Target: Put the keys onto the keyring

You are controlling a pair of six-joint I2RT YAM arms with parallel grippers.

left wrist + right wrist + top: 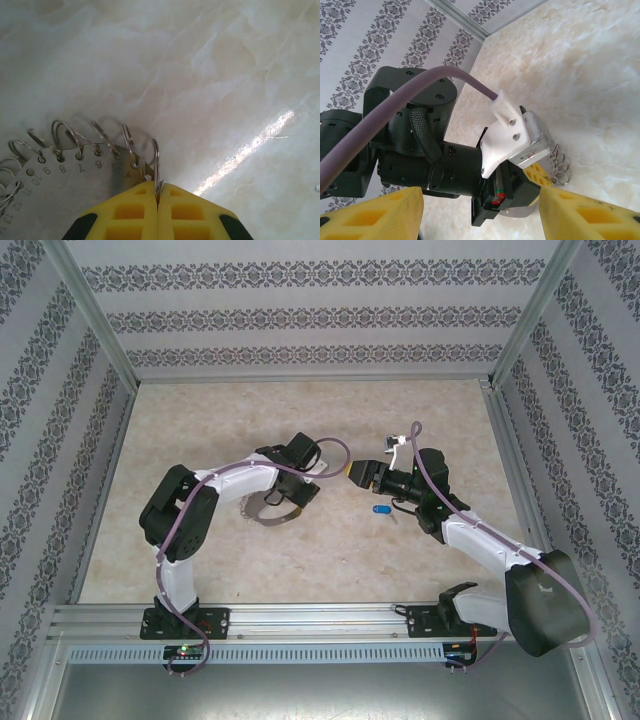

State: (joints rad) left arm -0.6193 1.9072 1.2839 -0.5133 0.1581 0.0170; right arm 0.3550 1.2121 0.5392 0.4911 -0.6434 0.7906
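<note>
Closest to the left wrist lens, the left gripper (157, 194) has its yellow jaws clenched flat together, pinching the wire of one small split ring (156, 161) at their tips; that ring hangs from the keyring (70, 182), seen here as a curved silver plate with a row of numbered holes; most holes carry their own wire ring, and the row fans out to the left of the jaws over the pale marbled tabletop (210, 75); whether the plate rests on the surface or is lifted off it cannot be told from this view; from above, the keyring shows as a silvery arc just beneath the wrist of the left arm (185, 515), left of the tabletop's middle; to its right, apart from it and touched by neither gripper, the key (382, 508) lies on the tabletop, its blue head plain, its blade too small to make out; just beyond the key, farther from the bases, the right gripper (360, 475) points leftward at the left arm's wrist, a gap between them; in the right wrist view its yellow fingers (385, 215) stand wide apart at the two lower corners, released and holding nothing; between them the left arm appears with its purple cable (445, 75) and white camera mount (502, 135); a yellow finger and a few wire rings peek out below the mount.
</note>
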